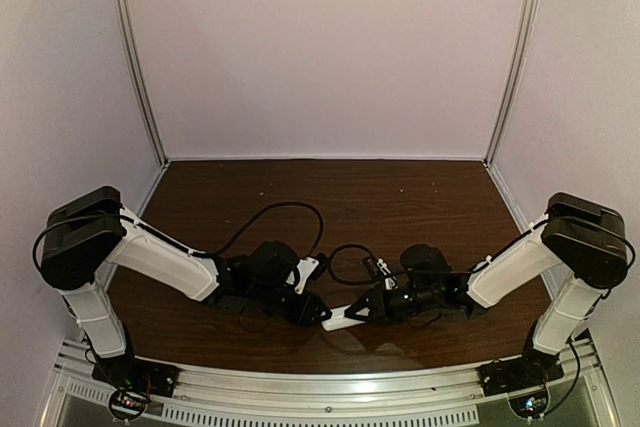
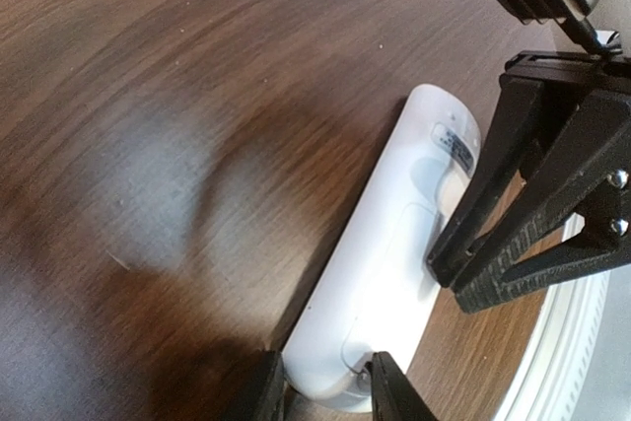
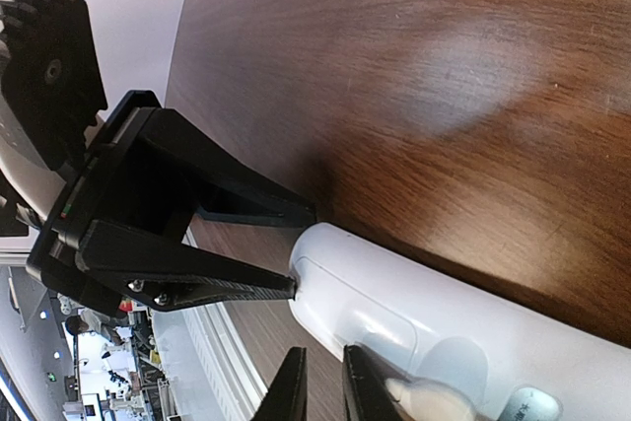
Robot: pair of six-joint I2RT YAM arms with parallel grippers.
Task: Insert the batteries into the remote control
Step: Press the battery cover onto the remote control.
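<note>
1. Near the front edge of the table (image 1: pixel 400 197), between the two arms, the remote control (image 1: pixel 342 319) lies flat. It seems to be back upward, with a small label (image 2: pixel 454 140) near one end.
2. The left gripper (image 3: pixel 304 253) has a finger on each side of the remote's plain end, close against it. I can't tell whether they are squeezing.
3. The right gripper (image 2: pixel 454 281) has its jaws almost together at the remote's long edge, by the labelled end. I can't tell whether they nip anything.
4. No batteries show in any view.
5. The remote looks light and stiff, with a glossy, rounded shell. I'd expect it to skate on the polished wood or squirt out of a careless pinch.
6. The best hold is probably across the narrow width near one end, leaving the back free.
7. The batteries, being small and round, will likely roll. They should be gripped across the middle.
</note>
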